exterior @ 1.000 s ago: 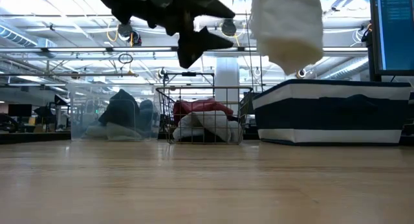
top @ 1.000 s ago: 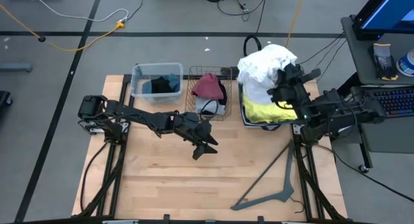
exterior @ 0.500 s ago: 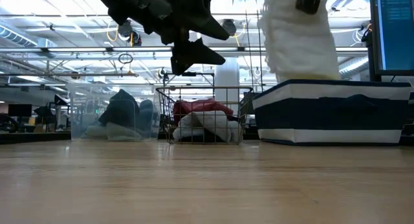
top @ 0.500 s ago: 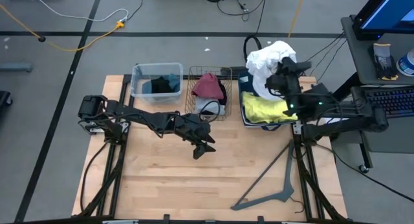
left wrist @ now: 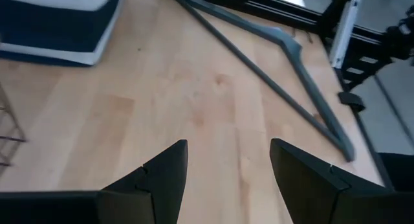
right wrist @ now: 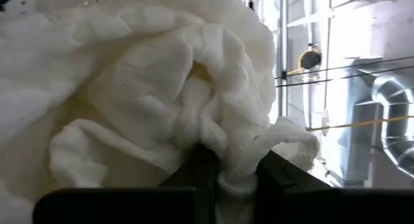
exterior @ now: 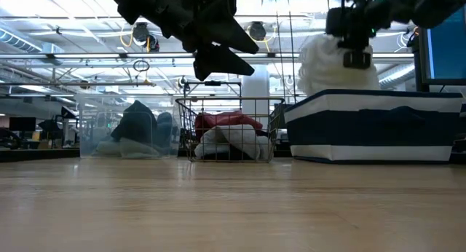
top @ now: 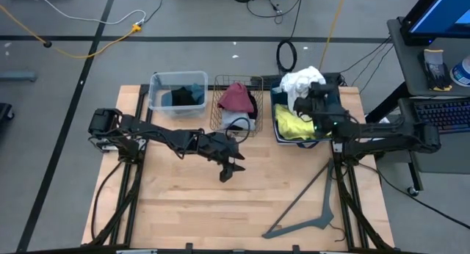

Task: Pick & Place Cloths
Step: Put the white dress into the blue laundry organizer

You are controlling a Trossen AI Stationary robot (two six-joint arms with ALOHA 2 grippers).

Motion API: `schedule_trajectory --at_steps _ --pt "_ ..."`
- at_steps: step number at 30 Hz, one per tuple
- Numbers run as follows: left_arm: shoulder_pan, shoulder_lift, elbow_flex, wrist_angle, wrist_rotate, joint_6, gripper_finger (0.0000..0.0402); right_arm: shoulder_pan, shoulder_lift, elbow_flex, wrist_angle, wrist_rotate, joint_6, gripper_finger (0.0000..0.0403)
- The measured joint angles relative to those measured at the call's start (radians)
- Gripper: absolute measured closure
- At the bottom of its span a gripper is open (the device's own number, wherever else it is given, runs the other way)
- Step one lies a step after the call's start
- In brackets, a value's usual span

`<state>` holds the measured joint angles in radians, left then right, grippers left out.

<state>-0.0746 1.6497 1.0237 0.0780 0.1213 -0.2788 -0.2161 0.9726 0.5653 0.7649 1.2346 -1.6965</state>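
My right gripper [top: 311, 93] is shut on a bunched white cloth [top: 297, 81] at the far end of the navy-and-white striped basket [exterior: 375, 125]. A yellow cloth [top: 294, 124] lies in that basket nearer me. The low view shows the white cloth [exterior: 331, 66] heaped above the basket's rim. A maroon cloth [top: 236, 97] sits on a white one in the wire basket [top: 218, 113]. Black and blue cloths [top: 182, 97] lie in the clear bin. My left gripper [top: 229, 167] hangs open above the bare table's middle, touching nothing. My right gripper pinches a twisted fold of the white cloth [right wrist: 230, 177] between its two fingers, several layers bunched together. The fingers come from the side, pointing roughly level. The cloth piles up around them, slack, and its lower part drops behind the striped basket's rim [exterior: 342, 93].
A dark grey clothes hanger [top: 310, 202] lies flat on the table's near right part, also seen as the hanger [left wrist: 284, 65] in the left wrist view. The clear bin [top: 156, 84], wire basket and striped basket line the far edge. Bare wood [top: 183, 202] spreads across the near half.
My right gripper has come down, and a little toward the far edge, with the white cloth. The cloth hung clear above the striped basket a second ago; now it is lowered into the basket's far end and bunched into a heap there.
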Motion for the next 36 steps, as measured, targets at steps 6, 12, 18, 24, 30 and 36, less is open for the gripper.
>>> schedule_trajectory --at_steps 6,12,18,24,30,36 --pt "0.000 0.000 0.000 0.000 -0.027 0.012 0.0178 0.000 0.000 -0.086 -0.121 0.029 0.203 0.0361" --pt "0.000 0.000 0.000 0.000 -0.027 0.012 0.0178 0.000 0.001 -0.121 -0.298 0.047 0.473 0.0361" --pt "0.000 0.000 0.000 0.001 -0.018 0.004 0.0179 0.000 0.001 -0.121 -0.497 0.008 0.754 0.0361" --pt "-0.006 0.000 0.000 0.002 -0.009 -0.016 0.0179 -0.023 0.001 -0.121 -0.592 -0.084 0.970 0.0361" --pt "-0.019 -0.001 0.000 0.002 0.010 -0.031 0.0178 -0.117 0.001 -0.081 -0.807 -0.311 1.256 0.0361" --pt "-0.021 -0.001 0.000 0.002 0.013 -0.038 0.0178 -0.263 0.001 0.016 -1.074 -0.580 1.545 0.0361"
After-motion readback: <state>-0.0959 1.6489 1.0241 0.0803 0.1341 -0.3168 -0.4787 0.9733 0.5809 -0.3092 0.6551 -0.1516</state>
